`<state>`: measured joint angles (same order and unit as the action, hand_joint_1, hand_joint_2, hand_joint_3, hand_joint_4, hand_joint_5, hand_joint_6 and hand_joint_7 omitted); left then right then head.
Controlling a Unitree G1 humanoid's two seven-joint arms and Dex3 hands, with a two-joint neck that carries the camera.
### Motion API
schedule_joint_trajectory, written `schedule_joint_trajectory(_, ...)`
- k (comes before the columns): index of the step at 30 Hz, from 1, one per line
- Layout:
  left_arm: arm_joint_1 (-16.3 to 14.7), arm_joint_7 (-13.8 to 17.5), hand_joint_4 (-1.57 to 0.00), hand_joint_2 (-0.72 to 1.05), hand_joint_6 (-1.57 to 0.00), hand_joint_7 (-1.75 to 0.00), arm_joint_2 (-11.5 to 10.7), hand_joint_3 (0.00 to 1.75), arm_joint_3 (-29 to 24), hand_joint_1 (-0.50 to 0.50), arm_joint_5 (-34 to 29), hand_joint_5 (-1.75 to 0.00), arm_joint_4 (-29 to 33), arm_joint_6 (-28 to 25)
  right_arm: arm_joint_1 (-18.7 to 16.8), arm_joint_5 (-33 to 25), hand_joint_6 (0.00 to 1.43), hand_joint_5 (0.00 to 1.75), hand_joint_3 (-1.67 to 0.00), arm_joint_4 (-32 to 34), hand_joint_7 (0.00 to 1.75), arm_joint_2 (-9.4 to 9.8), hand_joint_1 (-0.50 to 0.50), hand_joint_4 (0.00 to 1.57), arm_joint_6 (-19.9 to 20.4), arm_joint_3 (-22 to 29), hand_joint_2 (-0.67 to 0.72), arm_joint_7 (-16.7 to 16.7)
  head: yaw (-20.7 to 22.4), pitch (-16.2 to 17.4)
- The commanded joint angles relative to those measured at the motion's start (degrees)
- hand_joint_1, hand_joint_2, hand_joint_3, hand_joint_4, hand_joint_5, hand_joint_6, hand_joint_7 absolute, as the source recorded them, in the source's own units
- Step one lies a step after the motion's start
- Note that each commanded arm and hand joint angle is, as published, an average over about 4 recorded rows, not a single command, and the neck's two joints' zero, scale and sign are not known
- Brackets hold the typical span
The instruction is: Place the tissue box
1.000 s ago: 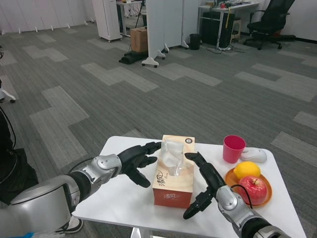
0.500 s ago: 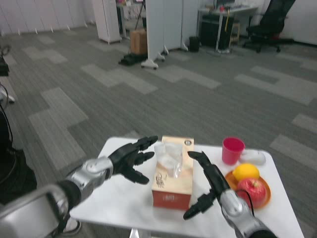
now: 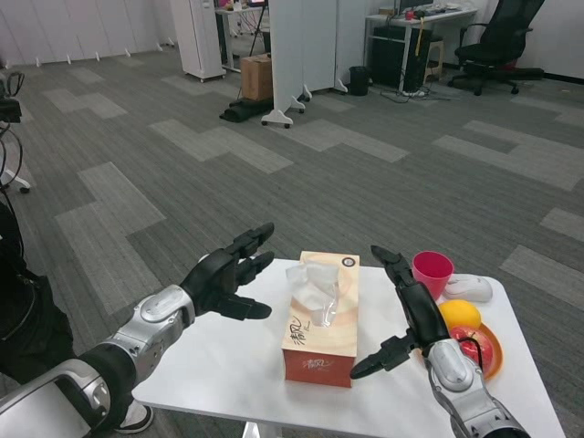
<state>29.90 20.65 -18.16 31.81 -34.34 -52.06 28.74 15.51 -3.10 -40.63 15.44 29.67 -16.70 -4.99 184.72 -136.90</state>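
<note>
An orange tissue box [image 3: 321,321] with a white tissue sticking out of its top stands on the white table [image 3: 228,365], near the middle. My left hand [image 3: 228,274] hovers to the left of the box, fingers spread, apart from it. My right hand [image 3: 401,315] is to the right of the box, fingers spread and clear of it. Neither hand holds anything.
A pink cup [image 3: 431,274] stands at the back right with a white object [image 3: 467,288] beside it. An orange plate [image 3: 488,358] on the right carries a lemon [image 3: 459,315] and a red apple [image 3: 476,345]. Carpeted floor, office furniture and a black chair lie beyond.
Both hands have drawn away from the box sides, the left going left and up, the right going right. The box stays standing on the table.
</note>
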Motion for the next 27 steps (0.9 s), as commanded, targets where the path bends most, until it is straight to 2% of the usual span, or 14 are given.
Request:
schedule_joint_trajectory(1,-0.36,-0.09,0.0,0.96,0.0,0.0,-0.58,0.09,-0.81,0.5,-0.15,-0.21,1.26,1.26,-0.13,-0.75,0.0,0.19,-0.08,2.02,0.35,0.03,-0.04,0.0,0.12,0.37,0.15,0.33,0.04,-0.37)
schedule_joint_trajectory(6,-1.07,-0.09,0.0,0.96,0.0,0.0,-0.62,0.09,-1.95,0.5,-0.35,-0.21,3.4,1.67,-0.63,-1.1,0.0,0.17,-0.08,5.07,0.35,0.03,-0.04,0.0,0.12,0.29,0.22,0.51,-0.29,0.08)
schedule_joint_trajectory(15,-3.13,-0.09,0.0,0.96,0.0,0.0,-1.17,0.09,-5.57,0.5,-0.42,-0.21,8.73,2.03,-1.45,-1.61,0.0,0.1,-0.08,10.43,0.28,0.2,-0.04,0.0,0.52,1.85,0.22,0.94,-0.84,0.3)
schedule_joint_trajectory(20,-3.48,-0.09,0.0,0.96,0.0,0.0,-1.35,0.09,-6.89,0.5,-0.46,-0.21,10.05,3.04,-1.67,-1.69,0.0,0.1,-0.08,12.19,0.28,0.47,-0.08,0.0,0.65,2.9,0.22,0.94,-1.44,0.87)
schedule_joint_trajectory(27,-3.99,-0.09,0.0,0.96,0.0,0.0,-1.88,0.09,-7.82,0.5,-0.64,-0.21,11.39,3.26,-2.3,-1.74,0.0,0.1,-0.08,14.5,0.28,0.84,-0.08,0.0,0.65,3.19,0.22,1.12,-1.7,1.2)
